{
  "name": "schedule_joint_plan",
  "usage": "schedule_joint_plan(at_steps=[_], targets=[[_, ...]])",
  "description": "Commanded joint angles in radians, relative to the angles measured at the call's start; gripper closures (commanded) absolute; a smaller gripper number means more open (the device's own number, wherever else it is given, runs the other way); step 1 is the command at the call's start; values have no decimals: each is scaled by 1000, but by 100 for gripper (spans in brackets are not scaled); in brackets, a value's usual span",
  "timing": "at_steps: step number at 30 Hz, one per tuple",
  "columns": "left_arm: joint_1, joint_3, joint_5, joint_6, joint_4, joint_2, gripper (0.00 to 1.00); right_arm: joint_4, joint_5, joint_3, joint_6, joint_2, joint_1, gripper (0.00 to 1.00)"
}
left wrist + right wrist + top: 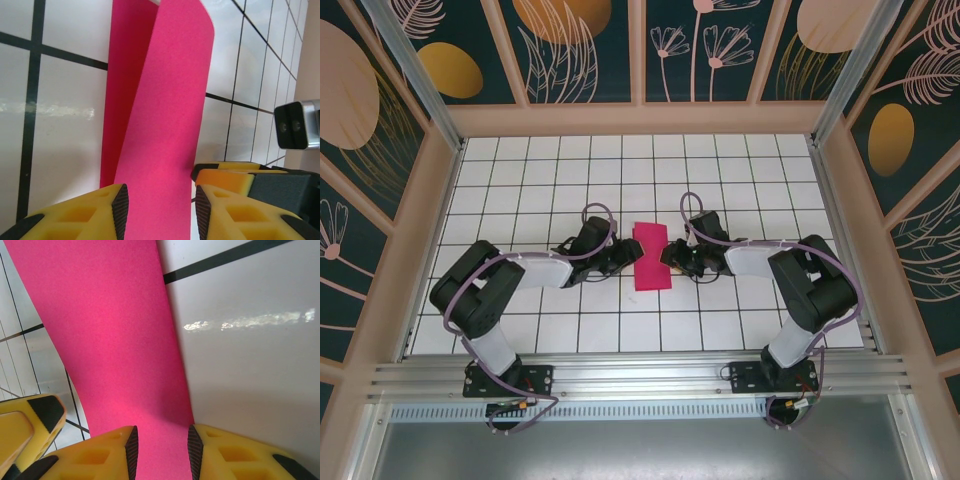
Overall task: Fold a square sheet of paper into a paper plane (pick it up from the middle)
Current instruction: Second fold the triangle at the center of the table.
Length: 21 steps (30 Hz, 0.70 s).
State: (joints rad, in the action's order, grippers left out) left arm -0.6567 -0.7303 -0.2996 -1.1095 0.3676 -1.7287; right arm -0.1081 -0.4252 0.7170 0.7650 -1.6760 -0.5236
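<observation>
1. The pink sheet of paper [651,257] lies between both sets of fingers. It looks folded in half, with one flap curling up.
2. The left gripper [160,207] and right gripper [161,447] are part spread, with paper in each gap, not clamped.
3. Nose and wing folds are all left to do, I'd guess.

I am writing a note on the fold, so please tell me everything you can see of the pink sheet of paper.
The square sheet of paper is plain magenta-pink, thin and matte. It is folded over into a narrow strip, slightly tilted, lying on the white grid table between the arms. One layer lifts and curves above the other. It reaches between the parted fingers of the left gripper and the right gripper; whether they press it is unclear.
</observation>
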Motion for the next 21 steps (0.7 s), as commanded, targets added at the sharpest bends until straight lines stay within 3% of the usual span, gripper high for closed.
schedule_joint_plan(at_steps=[1, 7, 21], targets=[[6, -2, -8, -25, 30, -25, 58, 12, 20, -22, -7, -21, 2, 64], [6, 5, 14, -24, 21, -28, 57, 13, 19, -19, -8, -25, 2, 64], [6, -20, -61, 1, 65, -68, 60, 5, 16, -24, -1, -23, 2, 64]])
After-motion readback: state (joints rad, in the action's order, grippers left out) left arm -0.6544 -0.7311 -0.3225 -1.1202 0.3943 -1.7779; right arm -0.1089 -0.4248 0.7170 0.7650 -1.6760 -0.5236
